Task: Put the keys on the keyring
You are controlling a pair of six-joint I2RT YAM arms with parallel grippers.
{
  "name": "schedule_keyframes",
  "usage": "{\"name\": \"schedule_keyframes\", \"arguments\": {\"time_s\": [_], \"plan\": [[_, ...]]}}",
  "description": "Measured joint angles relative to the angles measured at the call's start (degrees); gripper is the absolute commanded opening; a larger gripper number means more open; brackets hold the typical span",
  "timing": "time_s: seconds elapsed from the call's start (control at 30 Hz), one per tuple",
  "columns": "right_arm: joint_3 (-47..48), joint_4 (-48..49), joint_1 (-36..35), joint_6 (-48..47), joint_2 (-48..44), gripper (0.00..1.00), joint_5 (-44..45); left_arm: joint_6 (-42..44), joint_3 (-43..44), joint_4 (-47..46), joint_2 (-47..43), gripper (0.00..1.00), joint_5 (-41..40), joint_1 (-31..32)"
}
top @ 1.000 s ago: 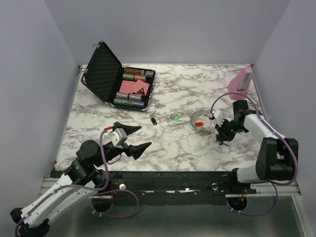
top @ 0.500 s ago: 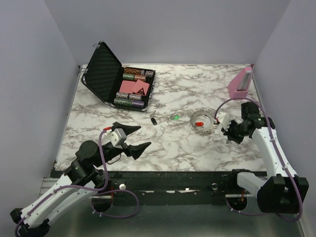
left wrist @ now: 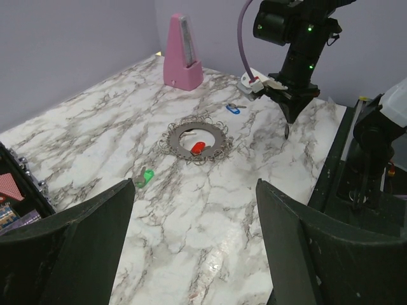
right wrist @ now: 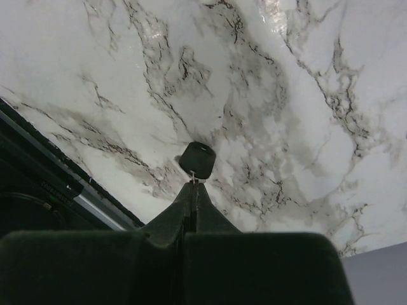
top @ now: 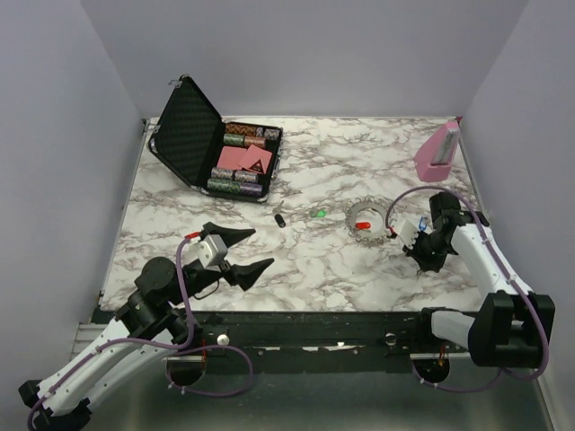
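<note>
The keyring [top: 368, 218] lies as a lacy silver circle on the marble table, with a red key [top: 363, 224] inside it; it also shows in the left wrist view [left wrist: 196, 136]. A green key [top: 320, 214], a black key [top: 280, 219] and a blue key [top: 422, 222] lie loose on the table. My right gripper [top: 429, 264] is right of the ring and pointing down. It is shut [right wrist: 193, 184] on the blade of another black-headed key [right wrist: 197, 160] just above the table. My left gripper [top: 259, 249] is open and empty, hovering near the front left [left wrist: 196, 184].
An open black case [top: 216, 144] with poker chips stands at the back left. A pink stand [top: 438, 151] is at the back right, also in the left wrist view [left wrist: 182, 54]. The table's front edge rail [top: 359, 319] runs just below the right gripper.
My right gripper has moved right and toward the front edge, away from the keyring, and its wrist has turned. The blue key now shows beside it. The left arm has barely moved.
</note>
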State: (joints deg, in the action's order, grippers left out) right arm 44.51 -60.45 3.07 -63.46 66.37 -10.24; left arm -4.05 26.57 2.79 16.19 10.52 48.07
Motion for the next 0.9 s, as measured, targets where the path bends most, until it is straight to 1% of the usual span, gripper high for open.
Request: {"name": "schedule_keyframes", "arguments": {"time_s": [0.2, 0.47, 0.9], "plan": [[0.96, 0.42, 0.00, 0.39, 4.98, 0.01, -1.66, 0.00, 0.00, 0.00, -0.26, 0.86, 0.00, 0.04], [1.36, 3.13, -0.02, 1.49, 8.96, 0.01, -5.44, 0.00, 0.00, 0.00, -0.28, 0.86, -0.02, 0.04], [1.36, 9.05, -2.12, 4.09, 10.93, 0.01, -10.78, 0.00, 0.00, 0.00, -0.26, 0.86, -0.02, 0.04]]}}
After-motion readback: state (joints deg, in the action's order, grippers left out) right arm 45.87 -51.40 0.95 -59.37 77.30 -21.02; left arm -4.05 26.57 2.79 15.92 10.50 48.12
